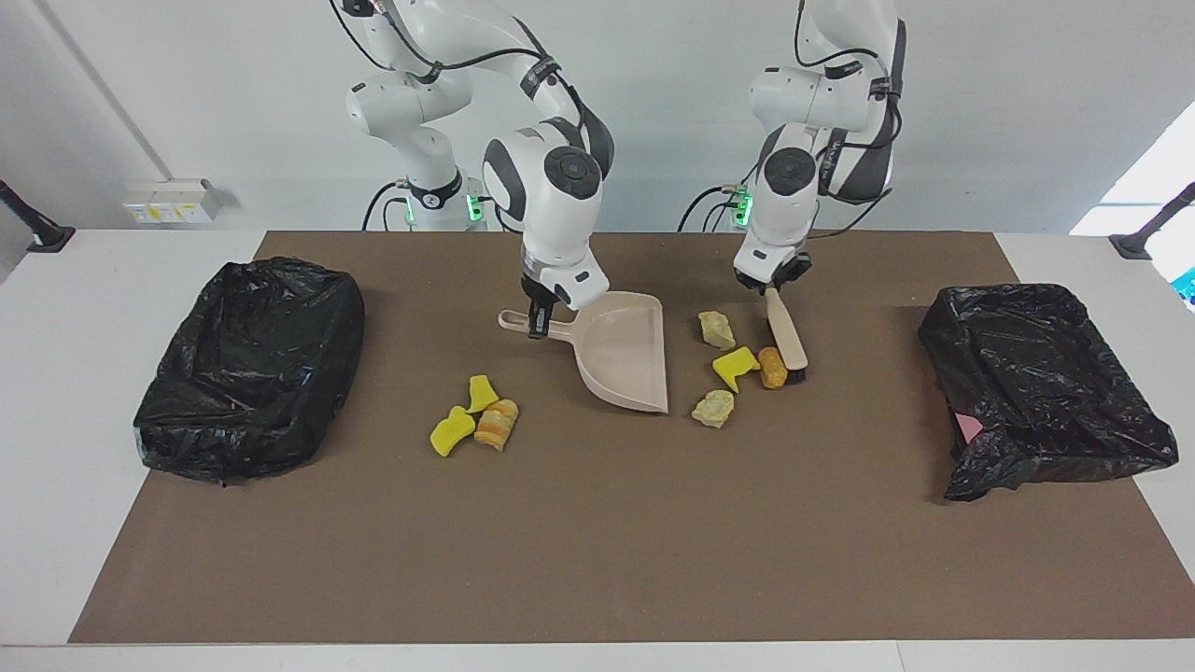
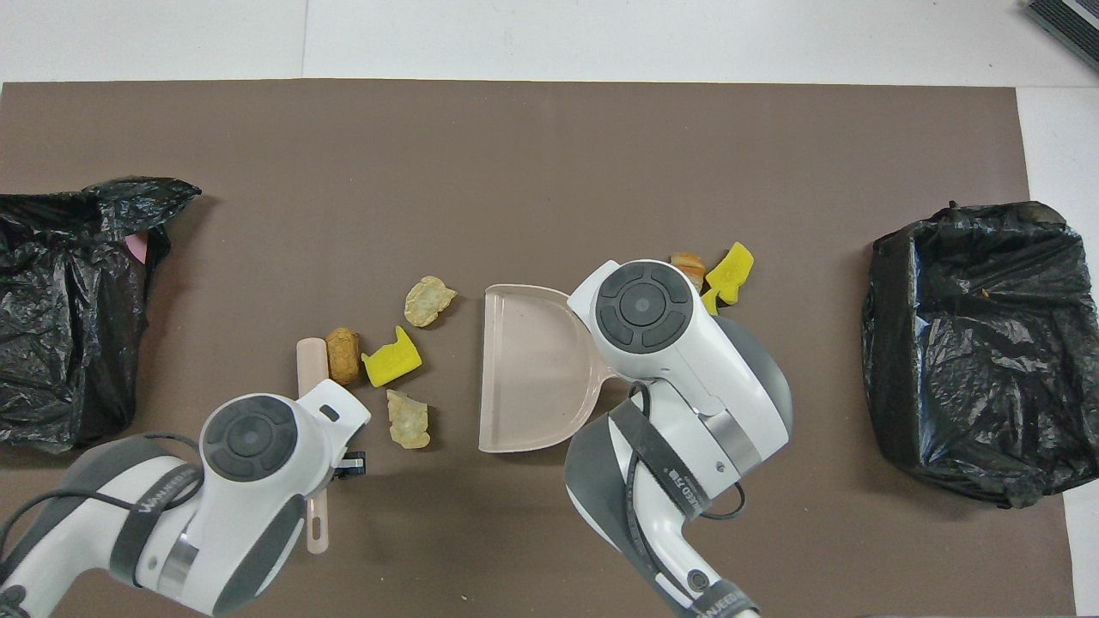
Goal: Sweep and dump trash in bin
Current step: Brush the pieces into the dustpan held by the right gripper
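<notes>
My right gripper (image 1: 538,327) is shut on the handle of a beige dustpan (image 1: 621,359) that rests on the mat, its mouth facing the left arm's end. My left gripper (image 1: 772,287) is shut on a beige brush (image 1: 787,341), whose black bristles sit on the mat against an orange lump (image 1: 772,367). A yellow sponge piece (image 1: 735,367) and two tan lumps (image 1: 716,329) (image 1: 713,408) lie between brush and dustpan mouth. Two yellow sponge pieces (image 1: 482,392) (image 1: 451,432) and a striped orange lump (image 1: 496,424) lie toward the right arm's end. In the overhead view the wrists hide both grippers.
Two bins lined with black bags stand on the brown mat (image 1: 597,541): one at the right arm's end (image 1: 252,364), one at the left arm's end (image 1: 1036,383). Both also show in the overhead view (image 2: 970,343) (image 2: 69,309).
</notes>
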